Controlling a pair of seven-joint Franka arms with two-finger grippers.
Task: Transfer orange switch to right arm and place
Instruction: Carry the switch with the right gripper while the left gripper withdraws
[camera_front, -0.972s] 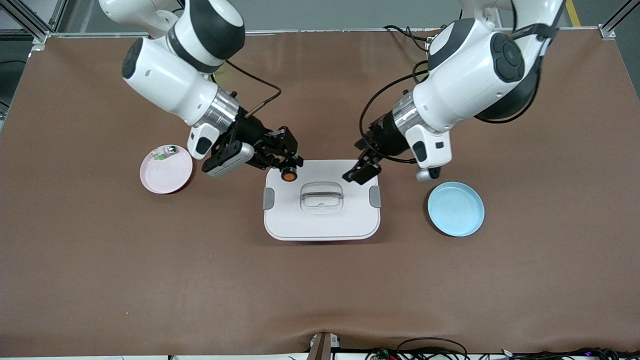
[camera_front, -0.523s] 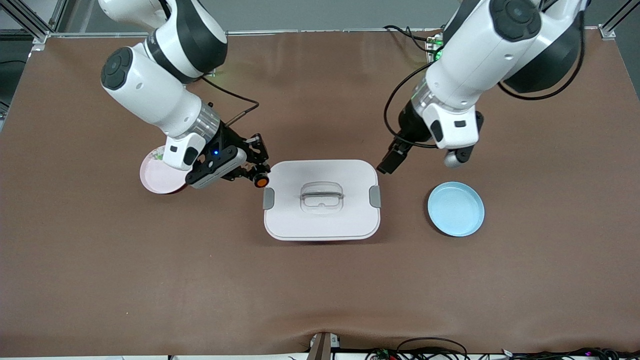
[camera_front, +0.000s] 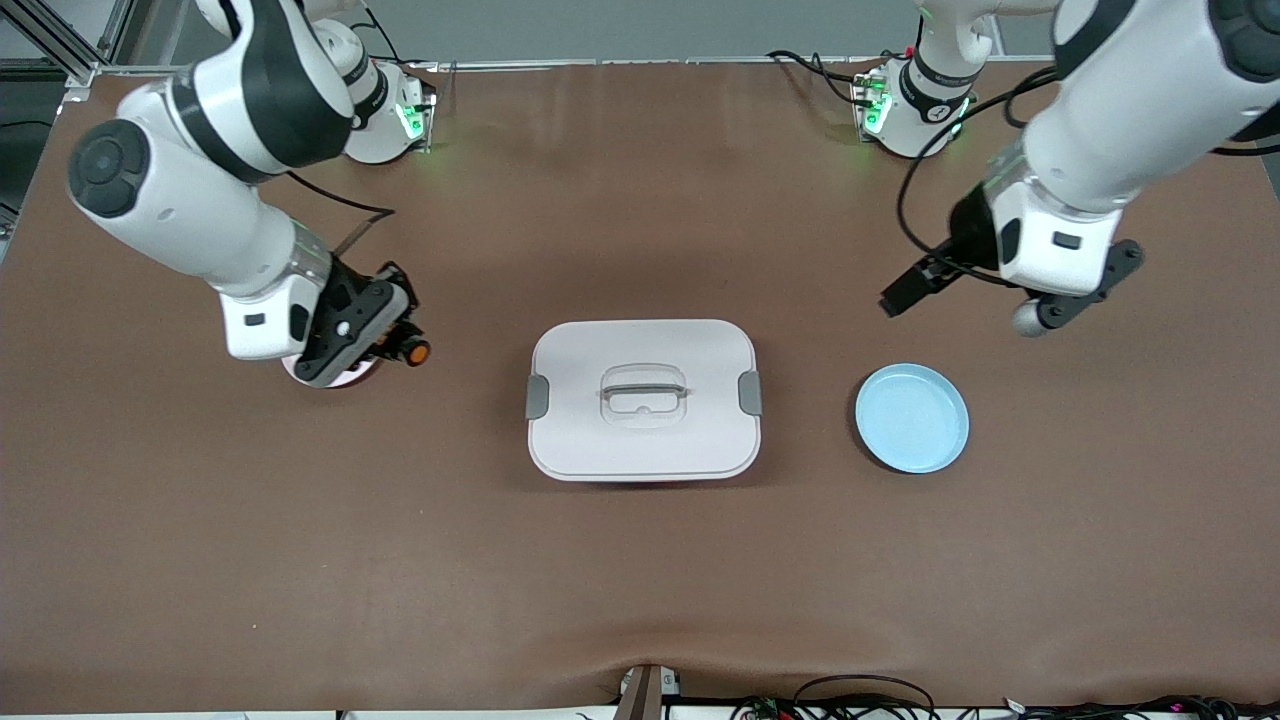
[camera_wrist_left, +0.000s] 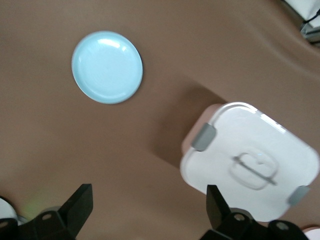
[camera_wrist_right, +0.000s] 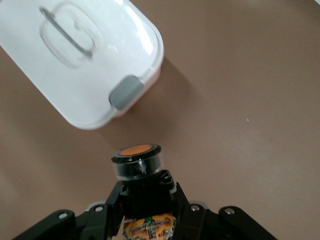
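The orange switch (camera_front: 415, 352) is a tiny black cylinder with an orange round end. My right gripper (camera_front: 392, 345) is shut on it and holds it over the table at the edge of the pink plate (camera_front: 345, 381). In the right wrist view the switch (camera_wrist_right: 137, 159) sticks out past my right gripper (camera_wrist_right: 145, 186), orange end outward. My left gripper (camera_front: 903, 292) is open and empty over the table beside the blue plate (camera_front: 911, 417). In the left wrist view, my left gripper (camera_wrist_left: 148, 210) has its black fingers (camera_wrist_left: 79, 204) wide apart.
A white lidded box (camera_front: 643, 400) with grey clips stands in the middle, also in the right wrist view (camera_wrist_right: 80, 60) and the left wrist view (camera_wrist_left: 250, 165). The blue plate (camera_wrist_left: 107, 67) is bare. The right arm hides most of the pink plate.
My right gripper has carried the switch from the box's corner to the pink plate. My left arm has drawn back toward its own end of the table, beside the blue plate.
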